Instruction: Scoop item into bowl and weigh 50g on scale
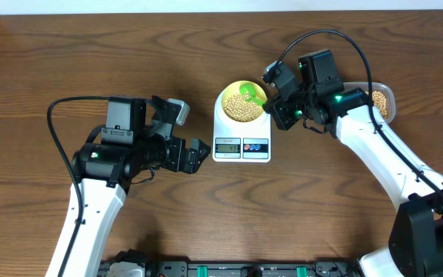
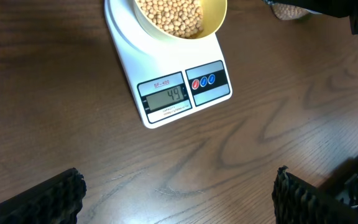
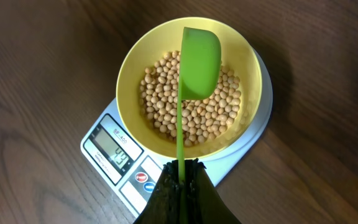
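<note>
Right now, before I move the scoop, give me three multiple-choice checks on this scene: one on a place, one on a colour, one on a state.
1. Where does the pale yellow round bowl of tan beans sit?
A) on the white digital kitchen scale
B) on a plate
C) in a clear tub

2. What colour is the plastic scoop over the bowl?
A) red
B) green
C) blue

3. How is the left tool?
A) shut on the scoop
B) shut on the bowl
C) open, holding nothing

Answers:
1 A: the scale's platform shows under the bowl.
2 B: it is bright green in the right wrist view.
3 C: its fingers stand wide apart over the wooden table; the right tool is the one shut on the scoop's handle.
</note>
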Controlling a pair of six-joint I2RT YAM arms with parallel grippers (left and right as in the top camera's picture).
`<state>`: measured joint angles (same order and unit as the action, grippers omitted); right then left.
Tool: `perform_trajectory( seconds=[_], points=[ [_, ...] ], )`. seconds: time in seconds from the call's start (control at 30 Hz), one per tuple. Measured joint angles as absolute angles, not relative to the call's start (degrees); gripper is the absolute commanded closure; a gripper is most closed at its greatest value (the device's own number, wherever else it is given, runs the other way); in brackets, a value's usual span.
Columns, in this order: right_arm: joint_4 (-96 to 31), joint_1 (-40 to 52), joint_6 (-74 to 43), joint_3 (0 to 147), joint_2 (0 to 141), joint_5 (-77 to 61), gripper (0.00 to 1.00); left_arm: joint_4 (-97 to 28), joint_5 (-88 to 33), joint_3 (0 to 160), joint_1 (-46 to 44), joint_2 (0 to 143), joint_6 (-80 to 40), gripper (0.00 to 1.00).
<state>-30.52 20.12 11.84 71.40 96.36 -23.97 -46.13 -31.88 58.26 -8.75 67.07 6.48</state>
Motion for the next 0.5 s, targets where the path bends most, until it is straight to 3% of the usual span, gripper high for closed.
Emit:
perform_trajectory(
  seconds=[0.5],
  points=[
    [-30.5,20.1,11.2,71.4,96.4,-24.0,0.99,-46.1,-31.9,58.3,-8.8,67.1,6.5,0.02]
  ],
)
